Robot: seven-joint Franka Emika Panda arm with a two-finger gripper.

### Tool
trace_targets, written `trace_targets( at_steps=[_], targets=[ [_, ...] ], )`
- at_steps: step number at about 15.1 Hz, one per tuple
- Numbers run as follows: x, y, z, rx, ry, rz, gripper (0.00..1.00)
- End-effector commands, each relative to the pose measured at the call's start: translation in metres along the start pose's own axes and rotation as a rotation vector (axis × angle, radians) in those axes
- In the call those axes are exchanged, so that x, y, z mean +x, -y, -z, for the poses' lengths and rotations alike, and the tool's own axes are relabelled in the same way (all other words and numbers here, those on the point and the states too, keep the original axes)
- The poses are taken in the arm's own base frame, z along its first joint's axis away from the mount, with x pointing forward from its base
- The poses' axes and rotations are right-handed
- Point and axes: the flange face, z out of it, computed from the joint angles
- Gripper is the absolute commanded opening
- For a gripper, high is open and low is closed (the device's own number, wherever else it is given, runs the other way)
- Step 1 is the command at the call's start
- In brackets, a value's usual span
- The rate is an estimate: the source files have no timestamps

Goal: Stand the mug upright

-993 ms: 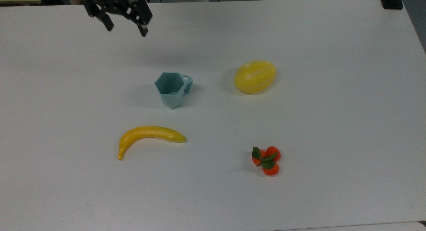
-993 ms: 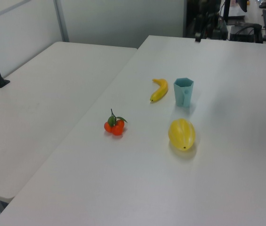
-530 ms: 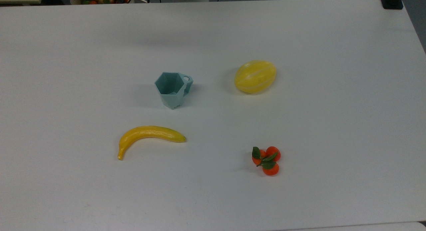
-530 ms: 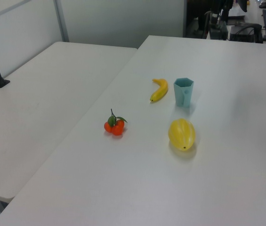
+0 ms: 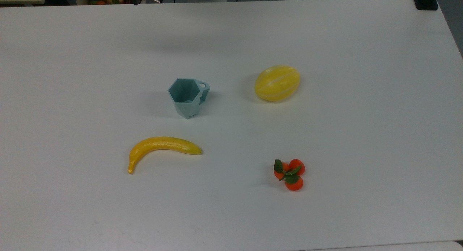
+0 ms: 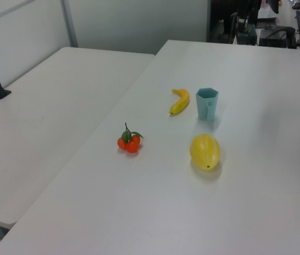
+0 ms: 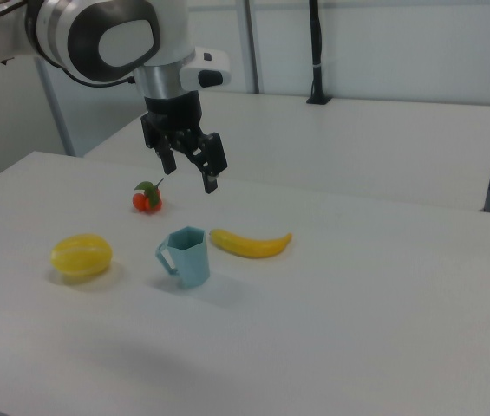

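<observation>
The pale teal faceted mug [image 5: 188, 97] stands upright on the white table [image 5: 361, 135], its hexagonal mouth facing up. In the left view the mug [image 6: 207, 103] stands beside the banana. In the right view the mug [image 7: 188, 257] shows its small handle on the right view's left. My gripper [image 7: 190, 173] hangs in the air well away from the mug, open with nothing between its fingers. The gripper is out of the top view and the left view.
A yellow banana [image 5: 162, 148] lies near the mug. A yellow melon [image 5: 277, 83] sits to the top view's right of it. A cluster of small oranges [image 5: 290, 174] with leaves lies nearer the front. A second table [image 6: 43, 122] adjoins in the left view.
The gripper, at the top view's upper left a second ago, has risen out of that view. The mug and fruit have not moved.
</observation>
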Motion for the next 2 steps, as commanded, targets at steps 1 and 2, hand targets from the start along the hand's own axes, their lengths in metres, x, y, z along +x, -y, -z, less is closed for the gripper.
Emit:
trace_targets(
  at_steps=[1,2],
  targets=[
    [-0.0043,-0.0046,0.004,-0.014,0.001,-0.017,1.0],
    [-0.0047,-0.0054,0.005,-0.013,0.0,-0.017,1.0]
  ],
)
